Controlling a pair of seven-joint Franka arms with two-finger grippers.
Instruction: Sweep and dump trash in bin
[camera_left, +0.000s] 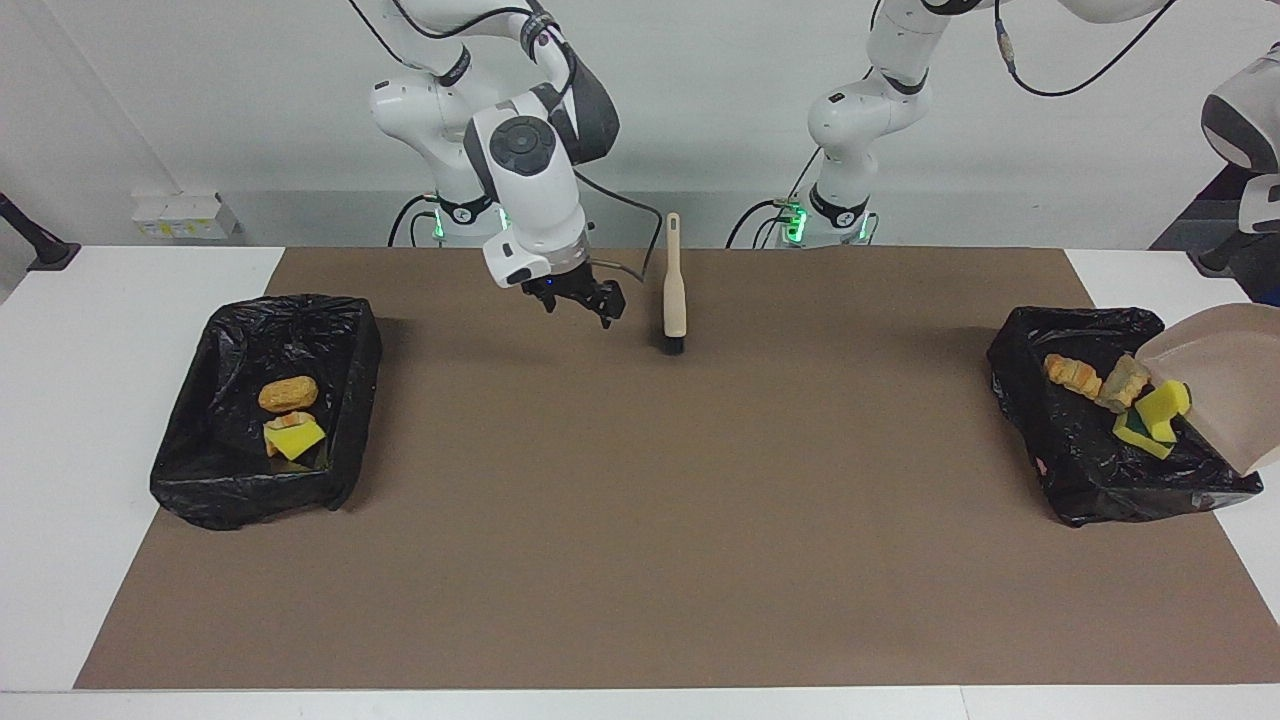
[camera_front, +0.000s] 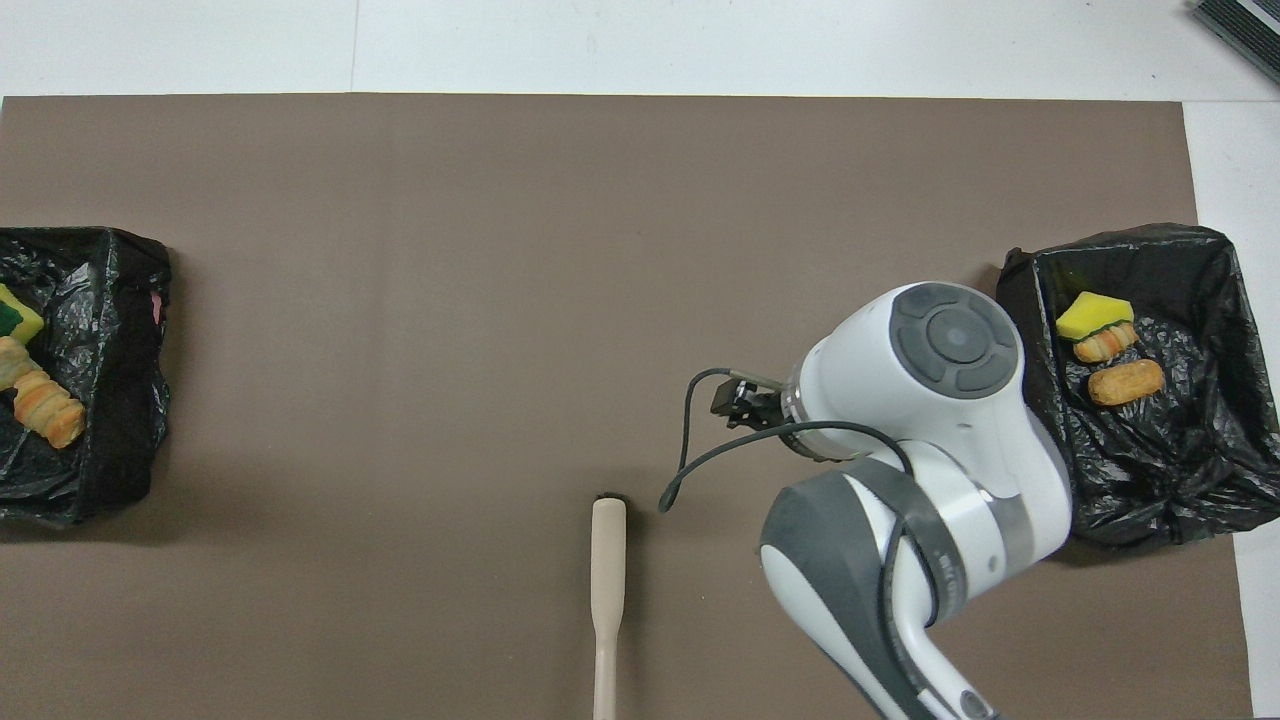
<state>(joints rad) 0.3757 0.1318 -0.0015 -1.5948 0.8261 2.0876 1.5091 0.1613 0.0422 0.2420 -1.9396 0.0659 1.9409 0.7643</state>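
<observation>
The dustpan (camera_left: 1225, 375) hangs tilted over the black-lined bin (camera_left: 1060, 470) at the left arm's end. My left gripper is past the picture's edge, shut on the dustpan. In that bin lie trash scraps: a croissant-like lump (camera_left: 1072, 374) (camera_front: 45, 408), a tan lump (camera_left: 1125, 383) and yellow-green sponge pieces (camera_left: 1150, 420) (camera_front: 15, 318). The brush (camera_left: 675, 295) (camera_front: 608, 570) lies alone on the brown mat near the robots. My right gripper (camera_left: 580, 300) (camera_front: 735, 405) is open and empty above the mat, beside the brush toward the right arm's end.
A second black-lined bin (camera_left: 340, 350) (camera_front: 1150, 480) at the right arm's end holds an orange-brown lump (camera_left: 288, 393) (camera_front: 1125, 381), a striped lump and a yellow sponge (camera_left: 295, 438) (camera_front: 1095, 315). A white box (camera_left: 185, 215) sits on the table edge by the robots.
</observation>
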